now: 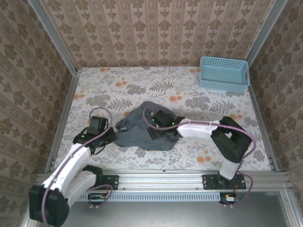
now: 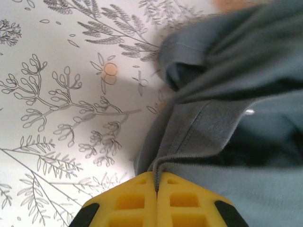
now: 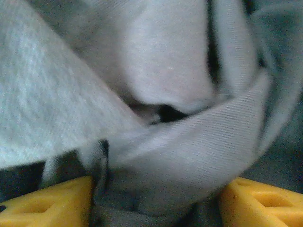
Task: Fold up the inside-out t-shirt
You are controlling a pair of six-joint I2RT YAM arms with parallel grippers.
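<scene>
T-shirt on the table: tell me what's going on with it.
The grey t-shirt lies crumpled, not yet folded. The left tool is shut on a stitched edge at the shirt's left side. The right tool is open and pushed into the bunched fabric, with folds lying between its fingers.

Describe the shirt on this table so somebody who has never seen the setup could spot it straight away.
Look at the flower-patterned table between the wallpapered walls. Near its middle, toward the front edge, lies a dark grey t-shirt crumpled in a heap. It is soft, dark and shapeless, unlike the rigid light blue basket in the far right corner.
</scene>
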